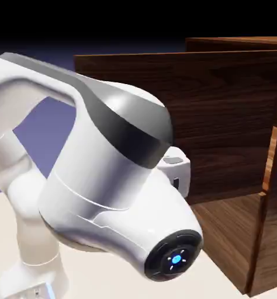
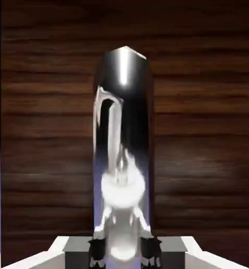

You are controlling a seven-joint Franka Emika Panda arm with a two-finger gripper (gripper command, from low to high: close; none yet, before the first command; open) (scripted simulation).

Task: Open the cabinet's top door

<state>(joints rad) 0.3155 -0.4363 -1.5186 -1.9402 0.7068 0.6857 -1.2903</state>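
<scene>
1. The pincer (image 2: 124, 252), at the bottom of the hand view, has its two grey fingertips (image 2: 80, 245) apart, one toward each side of the silver handle (image 2: 123, 68). I cannot tell whether either touches it.
2. The handle runs from the upper middle of the hand view down to the bottom middle, upright and shiny, with pale reflections.
3. Behind it, the top door (image 2: 210, 105) fills most of that view; its edge shows at the far left.
4. In the exterior view, the door stands open, from upper left of centre to the upper right.
5. The white arm (image 1: 88, 163) covers the left and centre, hiding the fingertips.
6. The cabinet (image 1: 272, 239) is at the right, its inside floor visible lower right.
</scene>
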